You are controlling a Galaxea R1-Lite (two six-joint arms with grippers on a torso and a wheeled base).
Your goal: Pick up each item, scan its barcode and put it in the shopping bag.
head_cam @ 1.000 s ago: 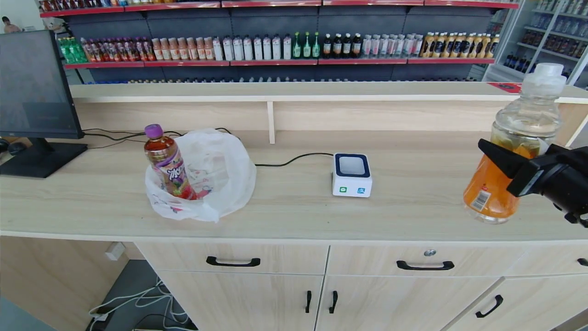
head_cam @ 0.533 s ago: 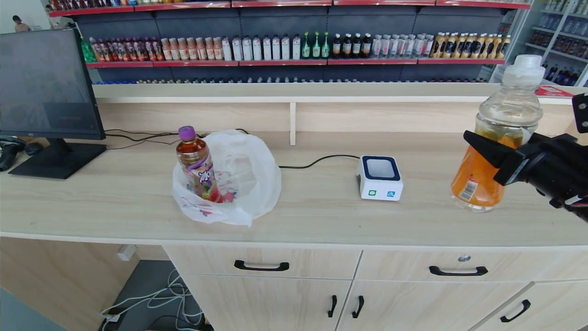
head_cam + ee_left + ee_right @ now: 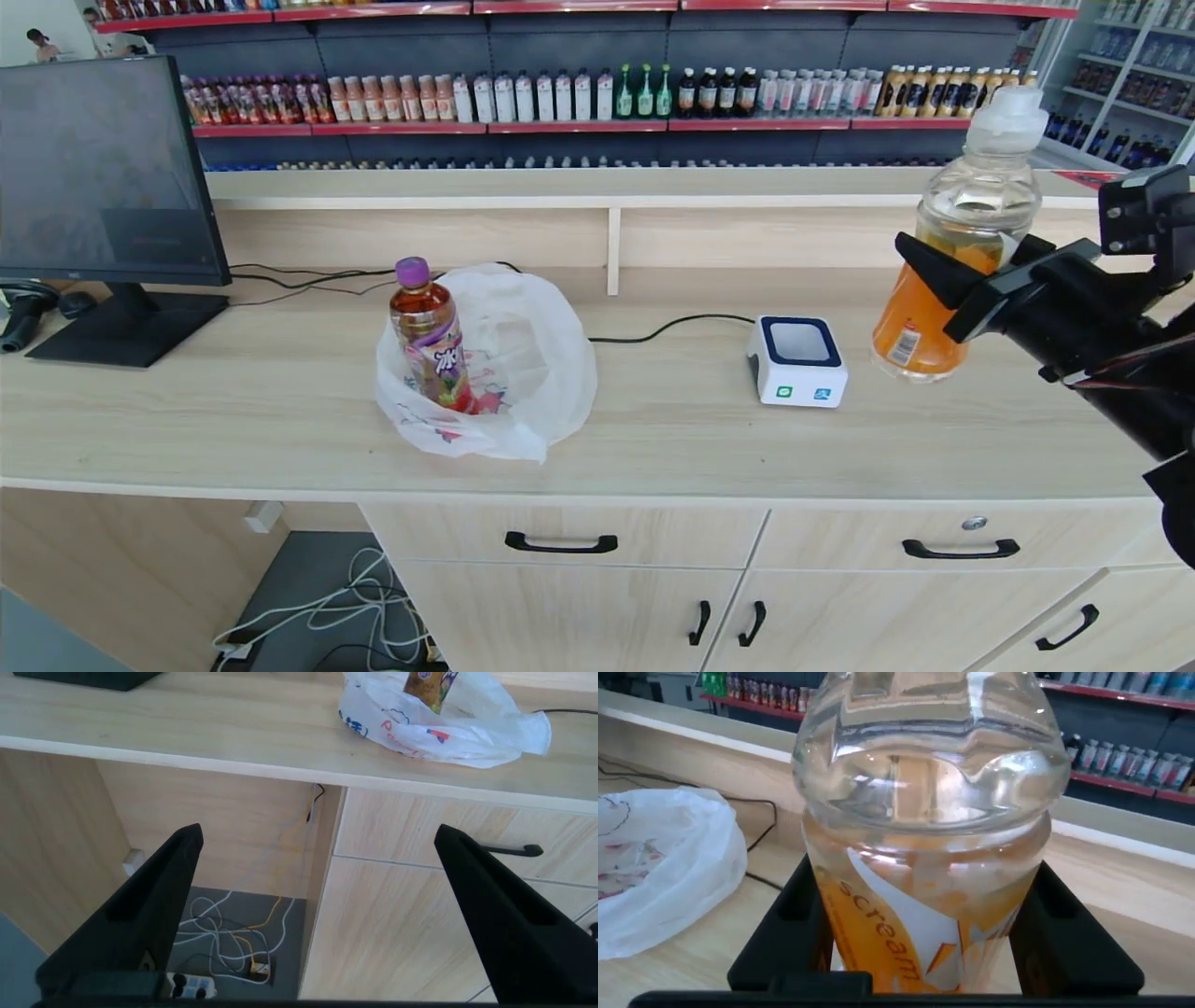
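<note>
1 item looks done: the purple-cap tea bottle stands upright in the white shopping bag on the tabletop. Item 2, an orange juice bottle, is held mid-body by the right gripper, jaws clamped on it. It is tilted near the scanner but not over its window, so scan + bagging prob. remain. Left gripper hangs below the tabletop edge w/ jaws spread wide, empty.
</note>
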